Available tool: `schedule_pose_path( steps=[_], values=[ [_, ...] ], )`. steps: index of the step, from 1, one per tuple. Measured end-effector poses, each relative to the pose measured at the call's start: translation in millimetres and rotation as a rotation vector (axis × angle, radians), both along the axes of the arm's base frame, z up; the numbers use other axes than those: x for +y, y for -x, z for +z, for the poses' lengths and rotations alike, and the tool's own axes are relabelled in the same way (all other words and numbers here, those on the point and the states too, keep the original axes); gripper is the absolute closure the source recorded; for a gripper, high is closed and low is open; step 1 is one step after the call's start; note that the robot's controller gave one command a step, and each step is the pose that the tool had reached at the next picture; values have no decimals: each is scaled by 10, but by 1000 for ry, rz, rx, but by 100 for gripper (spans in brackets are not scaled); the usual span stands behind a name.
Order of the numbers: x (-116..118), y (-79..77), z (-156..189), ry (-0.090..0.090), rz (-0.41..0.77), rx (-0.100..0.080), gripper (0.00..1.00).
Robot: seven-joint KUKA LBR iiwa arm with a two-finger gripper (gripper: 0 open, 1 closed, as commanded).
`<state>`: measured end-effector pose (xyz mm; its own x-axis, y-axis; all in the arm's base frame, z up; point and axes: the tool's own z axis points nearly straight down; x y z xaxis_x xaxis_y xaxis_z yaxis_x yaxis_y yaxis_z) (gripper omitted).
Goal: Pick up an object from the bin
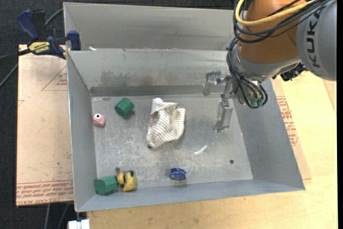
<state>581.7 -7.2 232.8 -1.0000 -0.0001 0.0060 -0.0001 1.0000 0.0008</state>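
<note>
bin floor (236, 153) lies bare on the view's right; a crumpled striped cloth (166, 122) occupies the middle.

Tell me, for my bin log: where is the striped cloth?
The cloth lies crumpled mid-bin in the camera view, right of the green block, above the blue object.

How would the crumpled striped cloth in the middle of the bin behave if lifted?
The striped cloth lies crumpled in folds, so it is probably floppy and would drape from a pinch. It looks thin, so likely light. Pushed, it would probably bunch rather than roll.
</note>
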Motion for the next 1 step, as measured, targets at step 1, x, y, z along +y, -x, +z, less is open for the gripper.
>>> schedule_pose_path(
  steps=[1],
  values=[
    [0,-14,45,0,0,-8,0]
  ],
)
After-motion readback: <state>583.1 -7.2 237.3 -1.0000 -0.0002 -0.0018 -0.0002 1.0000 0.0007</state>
